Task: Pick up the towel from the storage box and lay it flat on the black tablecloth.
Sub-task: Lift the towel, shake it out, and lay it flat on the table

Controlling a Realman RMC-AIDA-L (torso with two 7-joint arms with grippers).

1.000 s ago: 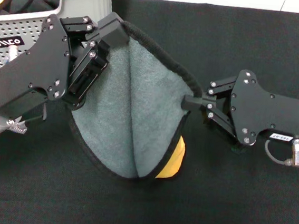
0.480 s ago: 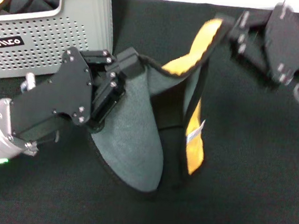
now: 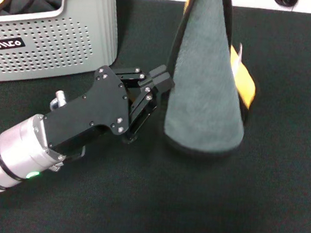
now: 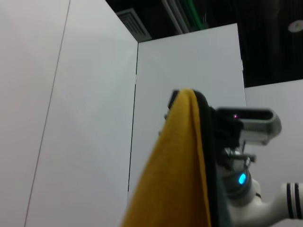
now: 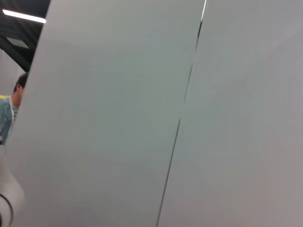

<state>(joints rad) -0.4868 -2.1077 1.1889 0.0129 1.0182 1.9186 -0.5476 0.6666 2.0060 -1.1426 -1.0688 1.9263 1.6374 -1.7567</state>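
Even overhead light in the head view, soft shadow beside the left gripper [image 3: 161,84] under the hanging towel [image 3: 205,83], wrist views pale, bright ceiling strip, towel edge softly blurred

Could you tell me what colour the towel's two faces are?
Towel: grey-green and orange-yellow; head view.

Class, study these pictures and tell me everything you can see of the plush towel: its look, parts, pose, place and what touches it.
The square plush towel hangs folded lengthwise in a tall cone, grey-green face outward, orange-yellow face peeking out at one side, black trim along its edges. Its top runs out of the head view; whatever holds it is unseen. Its rounded lower end hangs above the large black tablecloth. The left gripper sits just beside it; contact is unclear.
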